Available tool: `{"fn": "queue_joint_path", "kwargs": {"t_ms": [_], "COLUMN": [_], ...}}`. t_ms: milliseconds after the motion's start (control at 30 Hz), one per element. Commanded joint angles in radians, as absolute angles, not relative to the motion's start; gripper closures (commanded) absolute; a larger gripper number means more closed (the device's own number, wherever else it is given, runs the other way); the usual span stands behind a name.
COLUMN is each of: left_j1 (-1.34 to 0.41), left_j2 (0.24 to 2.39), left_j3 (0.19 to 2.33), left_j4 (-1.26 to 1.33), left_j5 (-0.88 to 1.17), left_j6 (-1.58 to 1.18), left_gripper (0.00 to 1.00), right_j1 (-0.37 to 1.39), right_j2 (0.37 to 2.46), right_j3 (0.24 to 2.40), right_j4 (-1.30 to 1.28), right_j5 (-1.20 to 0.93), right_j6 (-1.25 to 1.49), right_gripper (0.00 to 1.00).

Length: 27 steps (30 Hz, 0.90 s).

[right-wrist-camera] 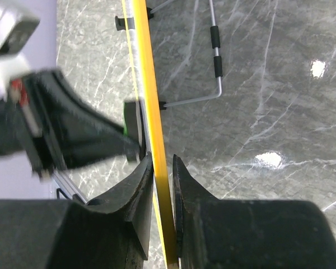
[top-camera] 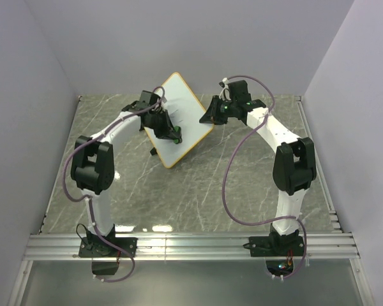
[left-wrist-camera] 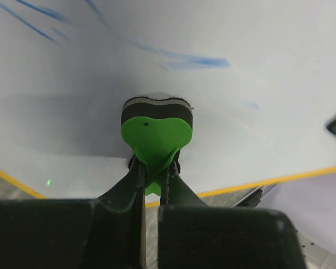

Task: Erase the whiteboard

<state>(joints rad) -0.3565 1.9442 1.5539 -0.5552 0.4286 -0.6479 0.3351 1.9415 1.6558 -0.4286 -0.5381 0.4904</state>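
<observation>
Whiteboard (top-camera: 184, 102) tilted, orange rim (right-wrist-camera: 151, 84), faint blue streaks (left-wrist-camera: 196, 60); left gripper (left-wrist-camera: 153, 171) clenches eraser (left-wrist-camera: 157, 131), right gripper (right-wrist-camera: 163, 165) clamps rim.

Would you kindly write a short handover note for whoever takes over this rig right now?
The left gripper is shut on the green-and-black eraser, whose pad is against the whiteboard face.
The right gripper is shut on the board's orange rim, apparently steadying it.
The board is steeply tilted at the far middle of the marble table.
Done: board gripped, eraser in contact.
Left: blue marker strokes show on the face; wipe them off.
</observation>
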Motion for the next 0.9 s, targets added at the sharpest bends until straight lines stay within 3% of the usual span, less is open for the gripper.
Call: {"fn": "queue_joint_path", "kwargs": {"t_ms": [0,267,567,867], "left_j1": [-0.302,-0.287,-0.405,-0.433], "left_j2": [2.101,2.31,2.362,2.296], "left_j3": [1.587,1.912,2.195,2.092], "left_j4": [-0.546,-0.657,-0.721,-0.686], "left_j5": [0.378,0.314,0.52,0.555], "left_j6": [-0.629,-0.63,-0.612,-0.649], "left_gripper": [1.0,1.0,1.0,1.0], "right_j1": [0.383,0.382,0.385,0.388], "right_j2": [1.964,1.956,1.963,1.98], "right_j3": [1.645,1.628,1.615,1.626], "right_j4": [-0.603,-0.604,-0.598,-0.598], "right_j5": [-0.486,-0.485,-0.488,-0.494], "right_j6": [0.479,0.474,0.472,0.474], "right_gripper": [1.0,1.0,1.0,1.0]}}
